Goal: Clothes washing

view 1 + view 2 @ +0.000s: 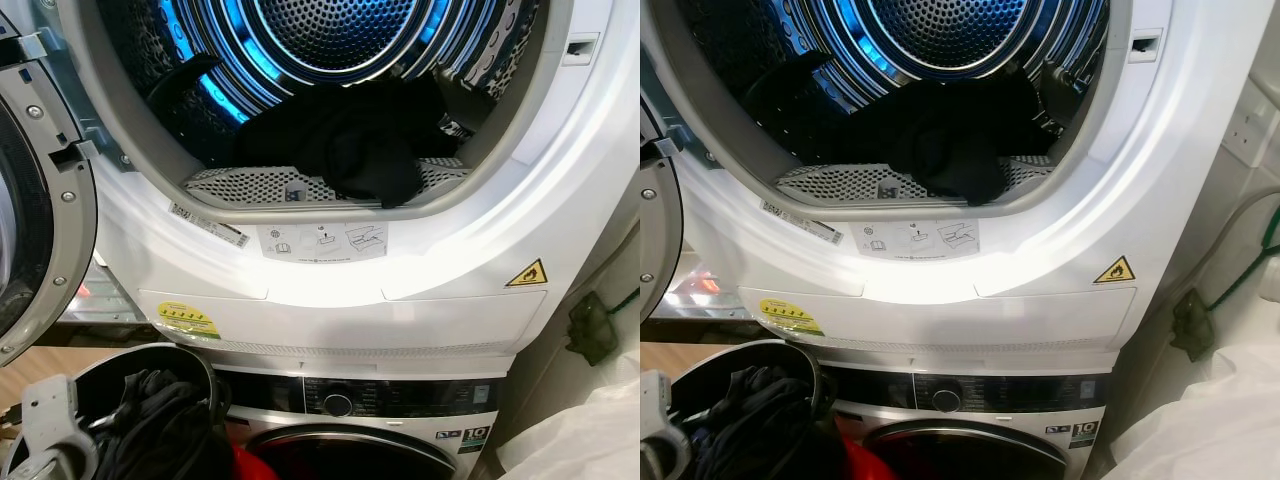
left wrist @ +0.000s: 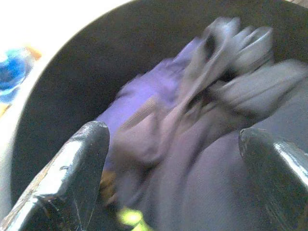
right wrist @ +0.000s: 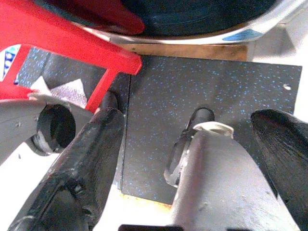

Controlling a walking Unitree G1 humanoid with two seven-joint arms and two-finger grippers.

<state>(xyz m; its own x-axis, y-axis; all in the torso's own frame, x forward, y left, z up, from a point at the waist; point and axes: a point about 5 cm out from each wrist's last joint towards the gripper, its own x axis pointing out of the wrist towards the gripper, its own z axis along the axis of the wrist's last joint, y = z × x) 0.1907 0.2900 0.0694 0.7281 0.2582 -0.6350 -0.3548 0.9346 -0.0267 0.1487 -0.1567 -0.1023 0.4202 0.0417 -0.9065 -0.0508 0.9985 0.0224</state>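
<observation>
Partly loaded: dark clothes [image 1: 350,145] lie in the white upper drum [image 1: 300,60]; more fill the round black basket [image 1: 195,362], left jaws [image 2: 173,159] wide above them, right jaws [image 3: 192,159] wide, idle.

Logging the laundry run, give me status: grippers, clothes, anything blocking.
Left gripper open over dark clothes in black basket. Right gripper open, idle, pointing at floor. Black garments in open drum; nothing blocking.

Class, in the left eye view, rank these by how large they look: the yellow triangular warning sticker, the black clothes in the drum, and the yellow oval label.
1. Black clothes
2. Yellow oval label
3. Warning sticker
</observation>
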